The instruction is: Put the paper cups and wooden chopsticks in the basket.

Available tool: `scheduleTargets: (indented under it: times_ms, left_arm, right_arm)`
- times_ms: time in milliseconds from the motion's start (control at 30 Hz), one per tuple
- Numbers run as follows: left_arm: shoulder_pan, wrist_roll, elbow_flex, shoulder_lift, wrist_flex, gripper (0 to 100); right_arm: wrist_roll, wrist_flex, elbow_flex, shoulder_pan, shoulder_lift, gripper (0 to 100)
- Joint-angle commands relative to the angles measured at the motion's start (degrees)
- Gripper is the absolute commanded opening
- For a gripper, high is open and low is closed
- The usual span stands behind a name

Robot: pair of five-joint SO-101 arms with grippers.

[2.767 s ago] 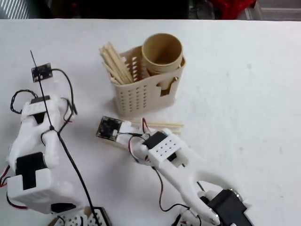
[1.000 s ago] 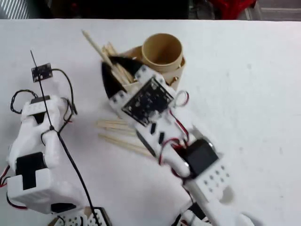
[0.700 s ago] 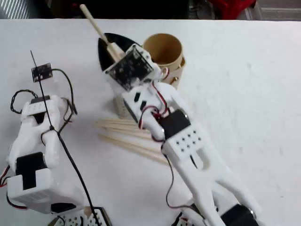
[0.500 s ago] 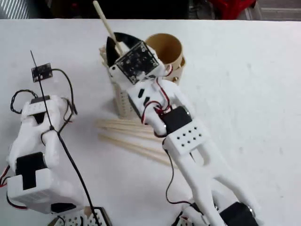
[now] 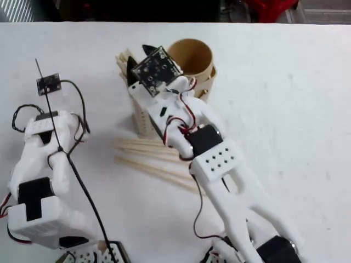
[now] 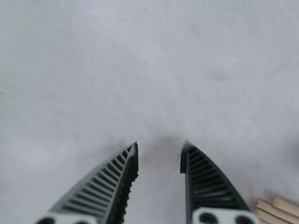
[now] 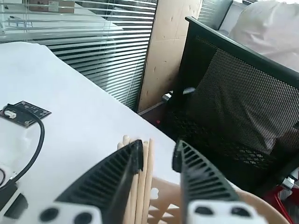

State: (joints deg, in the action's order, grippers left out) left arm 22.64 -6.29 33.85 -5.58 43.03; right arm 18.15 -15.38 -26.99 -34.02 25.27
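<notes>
High view: right gripper part open, empty, over basket, could snag upright sticks on pull-out & tip basket; left gripper part open, empty, near bench.

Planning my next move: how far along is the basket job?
Done: paper cups and bundled chopsticks stand in the basket. In hand: nothing; the right gripper hangs open over the basket. Left: loose chopsticks lie on the table beside it.
</notes>
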Motion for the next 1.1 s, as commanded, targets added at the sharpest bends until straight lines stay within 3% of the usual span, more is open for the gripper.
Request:
scheduleTargets:
  times_ms: [0,267,367,467,633,767,900,1067]
  left_arm:
    - [-0.5,-0.4,-0.5,0.2,-1.3,17]
    - [-0.5,-0.4,-0.5,0.2,-1.3,17]
    - [-0.5,-0.4,-0.5,0.2,-1.3,17]
    - [-0.5,-0.4,-0.5,0.2,-1.3,17]
    - [-0.5,-0.4,-0.5,0.2,-1.3,17]
    - [-0.5,-0.4,-0.5,0.2,-1.3,17]
    - [-0.5,-0.4,-0.5,0.2,-1.3,17]
    - [-0.5,-0.4,-0.4,0.2,-1.3,17]
  right_arm:
    - [0.1,-5.1,1.7,0.2,6.5,6.7]
    - [0.0,-41.9,1.0,-0.6,29.1,10.6]
    - [0.1,-49.7,0.7,-1.0,35.6,9.5]
    - [0.2,-54.4,0.1,-0.9,32.8,8.0]
    - [8.4,-55.2,-6.1,-7.2,18.9,11.7]
    - [14.7,-49.1,-12.3,-14.5,5.3,13.5]
    - [15.9,-37.9,-14.3,-14.6,-8.0,13.4]
    - [19.5,-31.3,-14.0,-14.4,-20.1,13.4]
